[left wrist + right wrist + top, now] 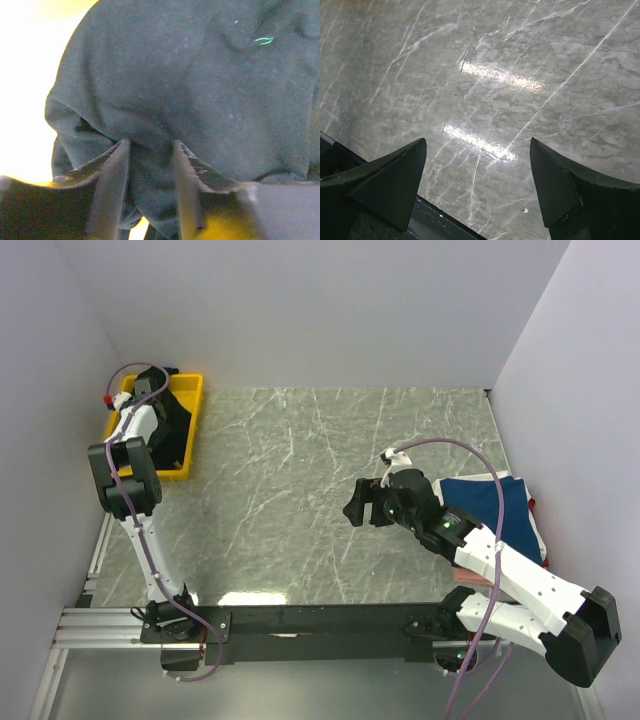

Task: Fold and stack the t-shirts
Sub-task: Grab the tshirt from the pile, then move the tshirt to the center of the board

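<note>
— Starting at the upper left of the overhead view, what sits there?

— A yellow tray (pixel 196 390), at the far left corner of the tabletop (pixel 300 490). The black shirt (pixel 175 430) lies bunched inside it, and the left claw (pixel 150 390) is down in the tray on that cloth.

— Is it gripping?

— Not yet. In the left wrist view its fingers (pixel 112 185) are still apart, closing on the black shirt, with the cloth lying between and beneath them.

— And moving right?

— Bare marble through the middle. Right of centre, the right claw (pixel 358 505) is over the tabletop. Its wrist view shows the fingers (pixel 390 185) spread wide, released, with only stone between them.

— At the far right?

— A folded pile at the right edge, partly under the right arm. The navy shirt (pixel 505 505) is on top, and the white shirt (pixel 538 540) shows as an edge beneath it. A bit of the pink shirt (pixel 470 577) peeks out beside the arm.
</note>
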